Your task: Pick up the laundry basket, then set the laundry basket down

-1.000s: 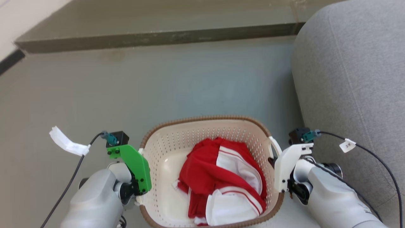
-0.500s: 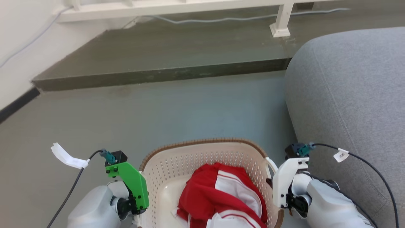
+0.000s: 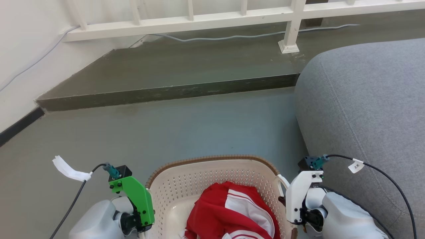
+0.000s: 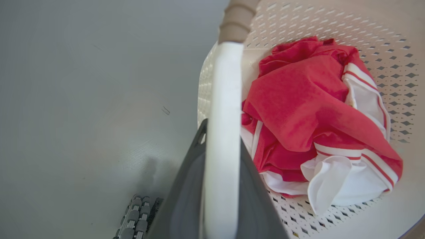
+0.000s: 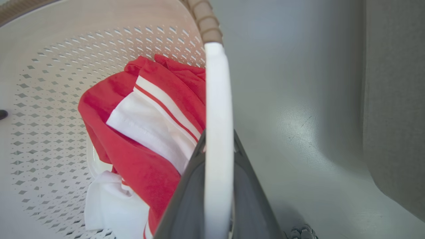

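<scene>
The laundry basket (image 3: pixel 186 186), cream and perforated with a brown woven rim, sits at the bottom middle of the head view between my two arms. A red and white garment (image 3: pixel 232 215) lies crumpled inside it. My left gripper (image 4: pixel 221 132) is shut on the basket's white left handle (image 4: pixel 224 83), with its dark fingers on either side of the bar. At the opposite side, my right gripper (image 5: pixel 217 139) is shut on the white right handle (image 5: pixel 215 83). In the head view the green left mount (image 3: pixel 137 199) and white right mount (image 3: pixel 297 196) flank the basket. The basket's near part is cut off by that view's bottom edge.
A large grey upholstered seat (image 3: pixel 365 109) stands close on the right, almost beside my right arm. Ahead, a dark raised step (image 3: pixel 172 76) crosses the grey floor (image 3: pixel 166 132), with a white railing (image 3: pixel 199 21) and a cable beyond. A pale wall rises at the left.
The camera has moved: the whole head picture shifted down, bringing the step and railing into view. Both grippers stay shut on the basket's handles, and basket and arms sit lower in the picture.
</scene>
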Robot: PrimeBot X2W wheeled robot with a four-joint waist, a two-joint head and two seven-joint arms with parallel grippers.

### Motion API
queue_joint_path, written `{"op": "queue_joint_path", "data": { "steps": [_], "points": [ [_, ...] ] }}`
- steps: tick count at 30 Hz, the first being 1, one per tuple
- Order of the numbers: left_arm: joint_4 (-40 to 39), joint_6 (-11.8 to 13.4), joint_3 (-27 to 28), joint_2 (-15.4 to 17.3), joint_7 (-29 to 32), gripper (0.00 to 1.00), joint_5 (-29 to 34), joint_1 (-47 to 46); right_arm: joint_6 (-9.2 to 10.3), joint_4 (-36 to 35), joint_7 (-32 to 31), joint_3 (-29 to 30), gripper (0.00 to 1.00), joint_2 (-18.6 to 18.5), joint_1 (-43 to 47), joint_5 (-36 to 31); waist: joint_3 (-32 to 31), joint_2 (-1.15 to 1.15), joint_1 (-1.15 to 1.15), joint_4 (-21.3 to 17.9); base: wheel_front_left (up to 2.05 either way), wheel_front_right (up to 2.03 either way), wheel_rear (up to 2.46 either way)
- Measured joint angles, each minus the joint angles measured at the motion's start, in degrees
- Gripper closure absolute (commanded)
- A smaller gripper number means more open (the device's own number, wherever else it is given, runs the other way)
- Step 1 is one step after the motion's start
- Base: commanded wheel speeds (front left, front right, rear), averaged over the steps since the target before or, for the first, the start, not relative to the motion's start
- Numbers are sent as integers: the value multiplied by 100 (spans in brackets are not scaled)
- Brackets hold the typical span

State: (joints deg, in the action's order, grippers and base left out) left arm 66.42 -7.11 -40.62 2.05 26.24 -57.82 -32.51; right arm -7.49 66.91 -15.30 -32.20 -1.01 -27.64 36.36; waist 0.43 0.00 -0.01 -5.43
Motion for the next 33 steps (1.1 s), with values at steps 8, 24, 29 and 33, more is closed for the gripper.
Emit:
{"op": "queue_joint_path", "data": {
  "steps": [8, 24, 29, 33],
  "points": [
    [1, 0, -1, 29, 47, 100, -101, 53, 0, -1, -85, -71, 100, 2, 0, 67, -24, 0, 0, -38, 0, 0, 0],
    [-7, 0, -23, 55, 53, 100, -145, 56, 0, 3, -109, -152, 100, 2, -3, 230, 23, 0, 0, -60, 0, 0, 0],
    [-5, 0, -29, 66, 53, 100, -152, 56, 0, 2, -114, -179, 100, 2, -6, 266, 31, 0, 0, -61, 0, 0, 0],
    [-5, -1, -32, 67, 53, 100, -154, 56, 0, 2, -114, -202, 100, 2, -8, 303, 39, 0, 0, -61, 0, 0, 0]
  ]
}}
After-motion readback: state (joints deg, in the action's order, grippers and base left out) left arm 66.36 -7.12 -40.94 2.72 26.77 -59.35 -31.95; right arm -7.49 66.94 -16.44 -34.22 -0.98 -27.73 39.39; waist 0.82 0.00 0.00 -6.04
